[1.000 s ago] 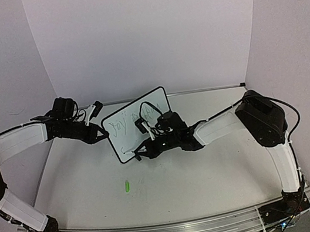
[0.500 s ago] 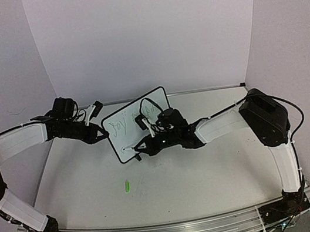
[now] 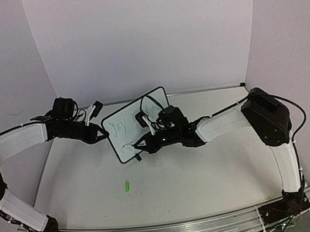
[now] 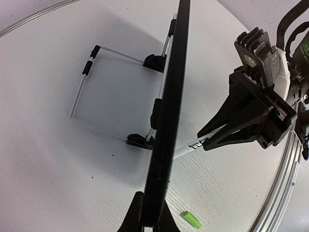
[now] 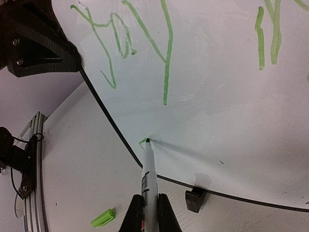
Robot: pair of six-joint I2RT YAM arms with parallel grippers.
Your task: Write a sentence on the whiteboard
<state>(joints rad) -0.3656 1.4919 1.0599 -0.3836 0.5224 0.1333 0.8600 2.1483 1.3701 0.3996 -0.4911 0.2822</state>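
White-barrelled and slim, a marker pen stands pinched between the two black fingers of the right tool at the bottom centre of the right wrist view, the jaws closed on its barrel. The pen's dark tip touches the face of the small rectangular white whiteboard with a thin black frame, just inside the lower edge, beside a tiny green mark. Across the upper part of that frame runs the green handwritten sentence in loose strokes; the words cannot be read. One small black foot of the board rests on the counter just right of the pen.

In the top view the right arm climbs from the lower right corner to a high elbow near the right edge. Its forearm stretches leftward and low to the board at mid-frame. The left arm rises along the left edge, bends, and runs rightward, with the left tool clamped on the board's left edge. In the left wrist view its fingers straddle the board, seen edge-on at the bottom centre.

The whiteboard stands on the white counter with a thin wire stand behind it. A small bright green cap lies on the counter below the board, apart from both tools.
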